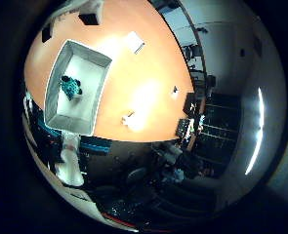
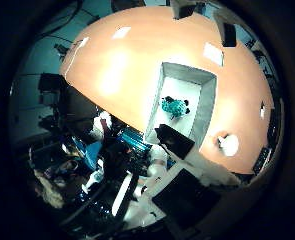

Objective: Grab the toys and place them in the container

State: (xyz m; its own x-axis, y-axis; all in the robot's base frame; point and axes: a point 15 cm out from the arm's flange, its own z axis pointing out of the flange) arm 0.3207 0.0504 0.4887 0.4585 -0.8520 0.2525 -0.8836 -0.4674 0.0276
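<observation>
A white rectangular container point(image 2: 205, 107) stands on an orange table point(image 2: 122, 75), near one of its edges. A teal toy with dark parts point(image 2: 174, 106) lies on the container's floor, also visible as the teal toy point(image 1: 71, 87) in the other palm view. My hand point(image 2: 187, 170) hangs high above the table, with the container under the palm. Its black and white fingers reach in from the view's edge without curling, and nothing is held between them. I see another toy, a white one, on the table.
A flat white square point(image 1: 133, 41) lies on the table beyond the container. A small white object point(image 1: 129, 118) sits near the table's edge, and a tiny one point(image 1: 174, 91) further along. Dark furniture and equipment point(image 1: 182, 161) surround the table.
</observation>
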